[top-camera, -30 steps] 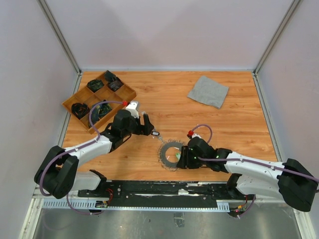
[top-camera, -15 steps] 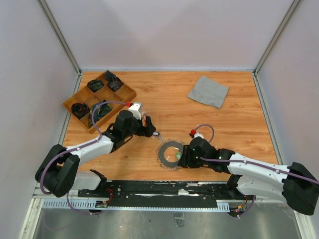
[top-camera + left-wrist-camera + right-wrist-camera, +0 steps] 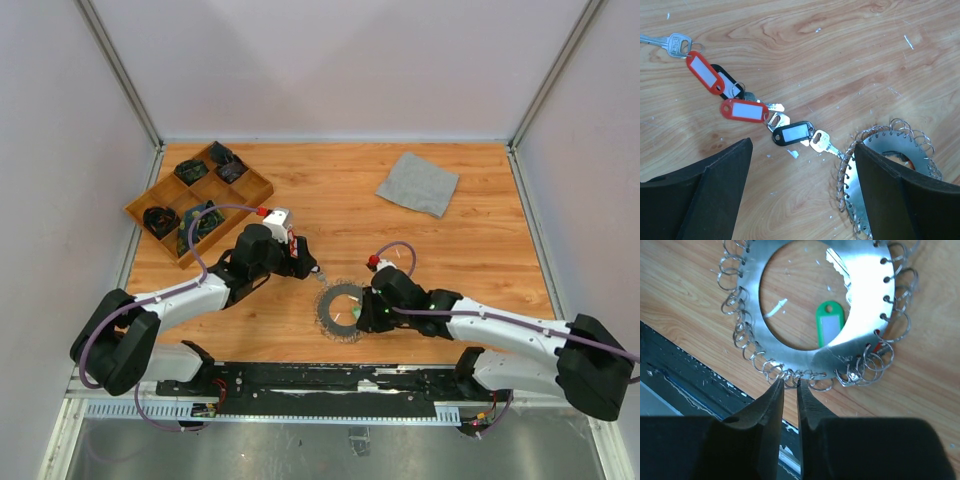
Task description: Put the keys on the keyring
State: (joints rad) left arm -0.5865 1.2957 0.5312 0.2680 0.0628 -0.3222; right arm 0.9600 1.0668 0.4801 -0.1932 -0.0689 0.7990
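Several keys lie in a chain on the wood in the left wrist view, with red tags (image 3: 705, 72), a black tag (image 3: 792, 134) and a bare silver key (image 3: 672, 44). The chain ends at the keyring (image 3: 890, 150), a flat silver ring fringed with small wire loops. My left gripper (image 3: 800, 190) stands open over that end, holding nothing, just left of the keyring (image 3: 328, 312) in the top view. My right gripper (image 3: 790, 384) has its jaws almost together, just above the loops on the keyring's (image 3: 860, 295) near rim. A green-tagged key (image 3: 829, 330) lies in the ring's hole.
A wooden compartment tray (image 3: 165, 180) with dark items sits at the back left. A grey cloth (image 3: 418, 183) lies at the back right. The black rail (image 3: 330, 380) and table edge (image 3: 690, 375) run just to the near side of my right gripper.
My right gripper's jaws have closed further and risen a little above the keyring's near rim. My left gripper has moved a little right, toward the keyring, still open.
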